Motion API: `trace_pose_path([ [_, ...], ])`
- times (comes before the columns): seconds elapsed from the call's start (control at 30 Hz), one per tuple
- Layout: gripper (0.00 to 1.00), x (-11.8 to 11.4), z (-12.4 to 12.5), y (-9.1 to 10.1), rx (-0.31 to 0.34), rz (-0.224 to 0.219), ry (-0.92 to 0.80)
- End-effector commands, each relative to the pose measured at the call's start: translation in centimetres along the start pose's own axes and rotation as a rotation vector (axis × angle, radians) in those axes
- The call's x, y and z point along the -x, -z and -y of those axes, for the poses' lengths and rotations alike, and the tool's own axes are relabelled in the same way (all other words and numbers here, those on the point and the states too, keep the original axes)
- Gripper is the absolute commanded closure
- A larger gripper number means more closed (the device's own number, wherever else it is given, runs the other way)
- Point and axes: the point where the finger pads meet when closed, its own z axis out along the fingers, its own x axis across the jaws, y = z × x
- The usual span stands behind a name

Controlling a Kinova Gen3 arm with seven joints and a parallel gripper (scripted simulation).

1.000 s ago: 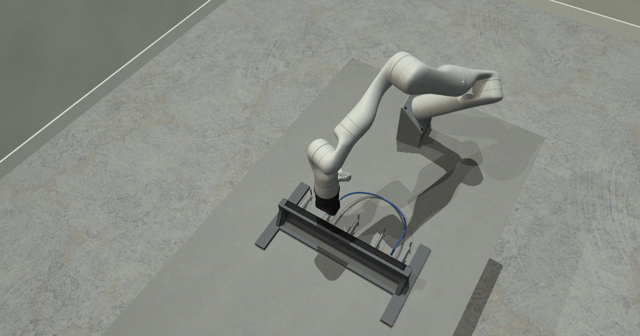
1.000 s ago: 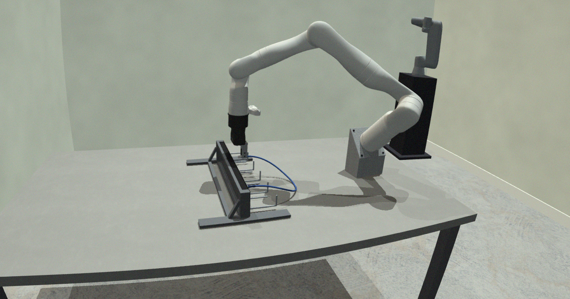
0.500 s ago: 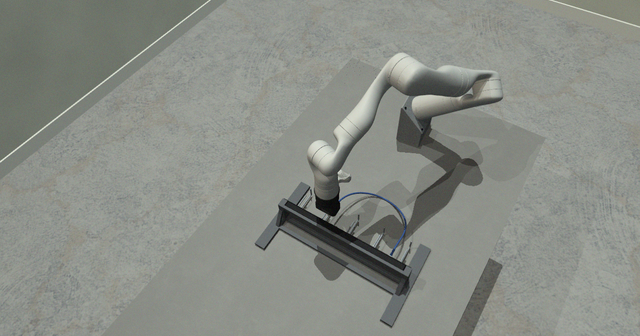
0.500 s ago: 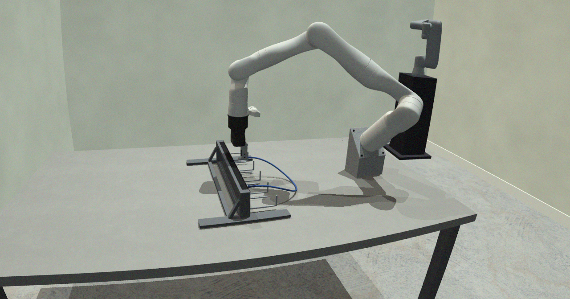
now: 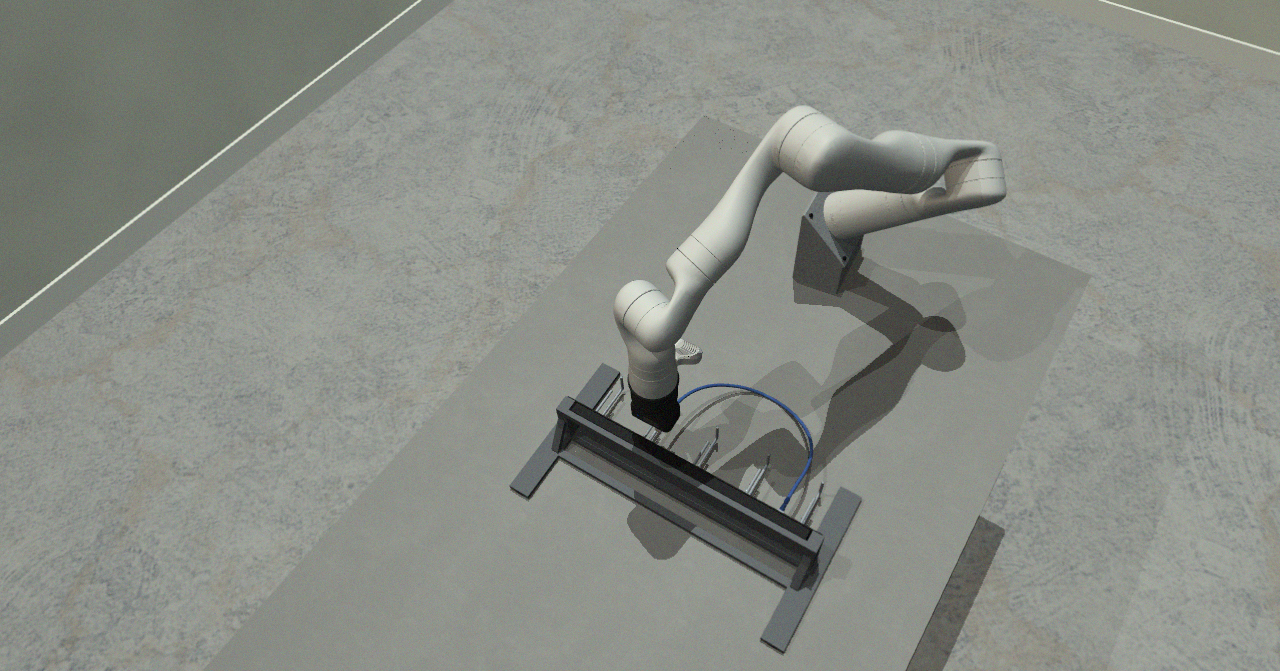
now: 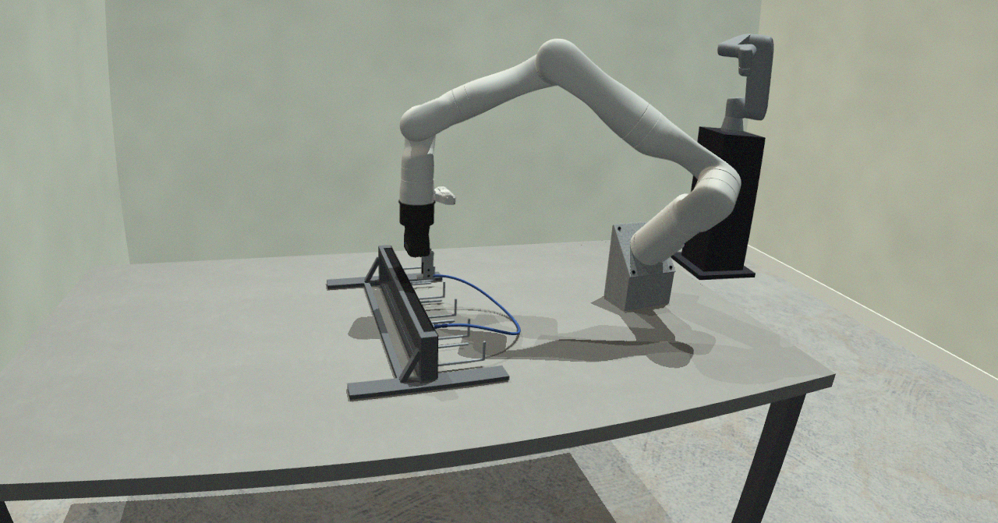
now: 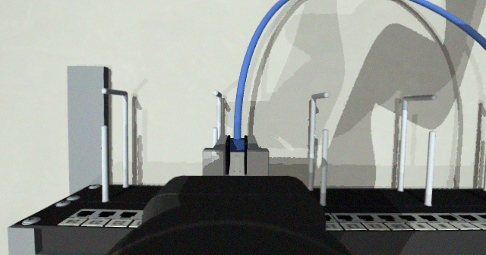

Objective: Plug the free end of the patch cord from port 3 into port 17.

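Note:
My gripper [image 6: 427, 267] [image 7: 237, 148] is shut on the plug [image 7: 240, 160] at the free end of the blue patch cord [image 5: 810, 439] [image 6: 518, 326] [image 7: 239, 103]. The blue boot shows between the fingertips in the wrist view. The fingers point down in front of the rack's black panel [image 7: 361, 201]; the gripper's body hides the jacks below it, the plug's nose and any gap between them. The top view does not show the fingertips. The cord arches out to its other end at the panel, near the opposite side. The white number plates are too small to read.
Metal guide bars [image 7: 313, 141] [image 6: 483, 351] stick out from the panel on both sides of my fingers, one close at the left in the wrist view. The rack [image 5: 537, 472] [image 6: 426, 384] stands on two long feet on the table [image 6: 209, 394].

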Motion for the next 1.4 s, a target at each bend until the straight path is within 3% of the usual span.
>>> trace_pose_path([
  [0.0, 1.0, 0.04, -0.06, 0.04, 0.001, -0.001, -0.01],
  [1.37, 1.0, -0.08, -0.35, 0.22, 0.005, -0.008, -0.028],
])
